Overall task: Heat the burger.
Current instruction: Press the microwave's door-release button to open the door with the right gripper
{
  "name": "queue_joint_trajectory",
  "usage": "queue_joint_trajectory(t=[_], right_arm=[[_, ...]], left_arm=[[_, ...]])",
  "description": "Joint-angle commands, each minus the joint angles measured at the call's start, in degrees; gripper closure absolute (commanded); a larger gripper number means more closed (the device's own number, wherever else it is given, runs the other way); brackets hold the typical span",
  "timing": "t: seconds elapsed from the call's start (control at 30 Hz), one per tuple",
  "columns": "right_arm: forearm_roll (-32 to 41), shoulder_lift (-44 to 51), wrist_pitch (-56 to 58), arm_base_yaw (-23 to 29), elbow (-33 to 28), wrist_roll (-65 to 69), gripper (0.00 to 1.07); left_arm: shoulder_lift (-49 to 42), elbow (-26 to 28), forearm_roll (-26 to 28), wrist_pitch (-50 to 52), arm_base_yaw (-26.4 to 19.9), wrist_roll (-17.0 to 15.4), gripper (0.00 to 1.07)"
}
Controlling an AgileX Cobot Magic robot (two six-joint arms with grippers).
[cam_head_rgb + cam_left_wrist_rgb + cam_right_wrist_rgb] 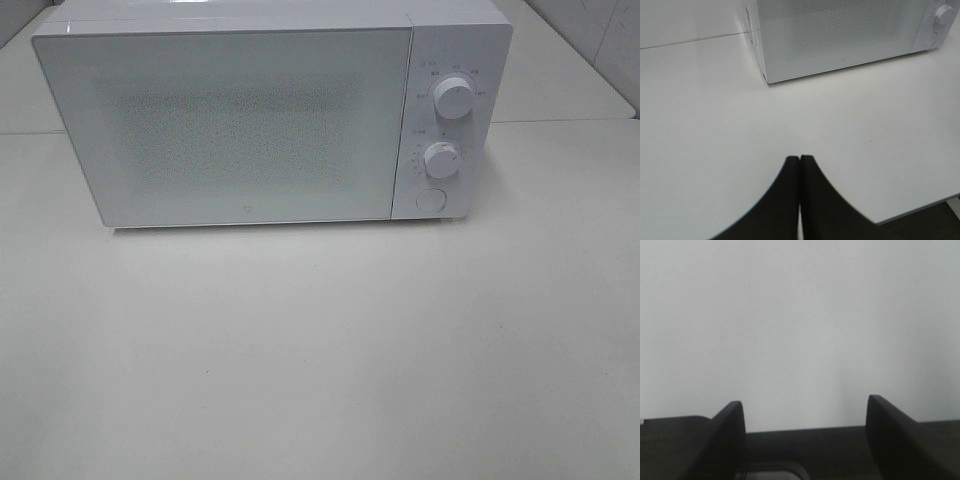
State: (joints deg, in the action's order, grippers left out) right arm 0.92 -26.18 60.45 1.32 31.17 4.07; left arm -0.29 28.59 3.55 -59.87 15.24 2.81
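The burger appeared in no view, so its bearing from either gripper was unknowable; the closed microwave [250, 120] sat at twelve o'clock on the table [320, 360]. The left gripper [799, 160] was pinched together, the right gripper [804, 402] spread wide, both empty.

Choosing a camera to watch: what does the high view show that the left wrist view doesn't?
Only the high view: the microwave's full control panel, with upper knob, lower knob and round button. Only the left wrist view: the left gripper, shut, the microwave's left side and the table's near edge. Both: the closed door, part of the panel, the white table. Neither shows the burger.
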Motion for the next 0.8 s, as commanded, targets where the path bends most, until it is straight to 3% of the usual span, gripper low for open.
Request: queue_joint_trajectory(t=[0.03, 0.53, 0.8], right_arm=[[0.11, 3.78, -1.72, 0.17, -0.34, -1.43, 0.41], [0.23, 27.33, -3.44, 0.17, -1.89, -1.72, 0.41], [0.52, 27.9, -3.38, 0.17, -1.95, -1.72, 0.41]], left_arm=[[-1.15, -0.17, 0.11, 0.52, -0.17, -0.11, 1.07], [-1.15, -0.17, 0.11, 0.52, -0.17, -0.11, 1.07], [-1.15, -0.17, 0.11, 0.52, -0.17, -0.17, 1.07]])
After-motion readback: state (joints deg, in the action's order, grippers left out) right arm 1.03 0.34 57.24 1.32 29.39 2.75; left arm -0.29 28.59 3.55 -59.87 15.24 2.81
